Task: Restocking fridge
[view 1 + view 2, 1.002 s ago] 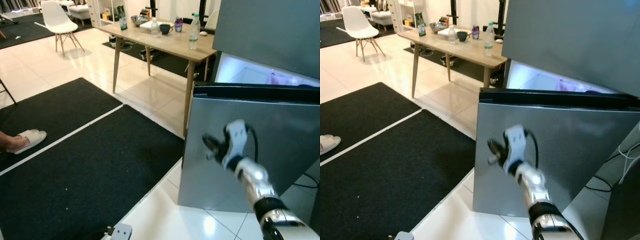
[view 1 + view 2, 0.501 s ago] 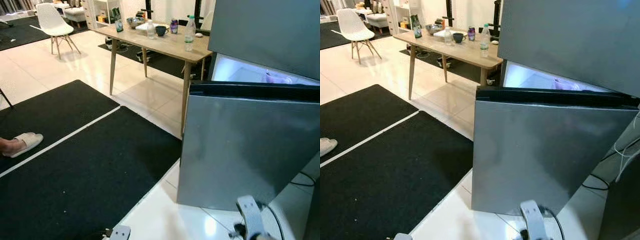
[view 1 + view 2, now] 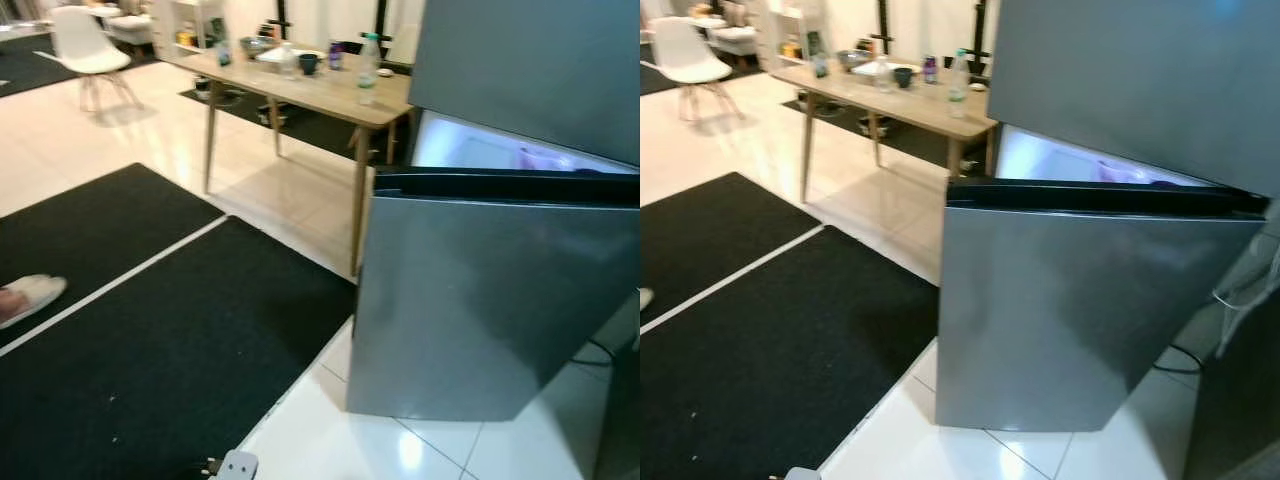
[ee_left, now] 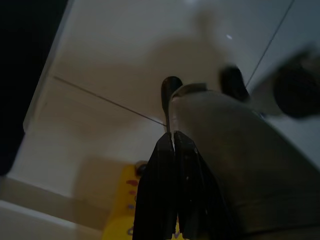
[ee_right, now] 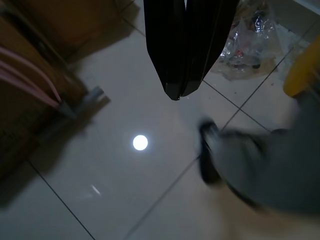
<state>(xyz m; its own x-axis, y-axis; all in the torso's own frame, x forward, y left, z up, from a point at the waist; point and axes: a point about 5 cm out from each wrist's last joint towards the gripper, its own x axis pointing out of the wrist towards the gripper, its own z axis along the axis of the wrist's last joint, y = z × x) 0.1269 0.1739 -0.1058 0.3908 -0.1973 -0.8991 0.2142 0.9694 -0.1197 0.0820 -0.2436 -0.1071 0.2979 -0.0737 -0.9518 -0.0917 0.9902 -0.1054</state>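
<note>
The grey fridge stands at the right, its lower door [image 3: 480, 300] swung partly ajar below the shut upper door [image 3: 530, 70]. A lit white interior [image 3: 470, 150] shows through the gap above the lower door. My left gripper [image 4: 173, 142] hangs down over the pale floor tiles, fingers pressed together, nothing held. My right gripper [image 5: 178, 94] also points at the tiled floor, shut and empty. A wooden table [image 3: 300, 88] behind the fridge carries bottles [image 3: 368, 55], a cup and a can.
Black rugs [image 3: 150, 340] cover the floor at left, split by a white strip. A person's slippered foot [image 3: 25, 295] rests at the left edge. A white chair [image 3: 85, 50] stands far left. A crumpled plastic bag [image 5: 245, 45] and cardboard boxes [image 5: 30, 100] lie near my right gripper.
My right arm, raised against the lower fridge door a second ago, has dropped down out of the head views. The door still stands ajar. The camera has shifted slightly.
</note>
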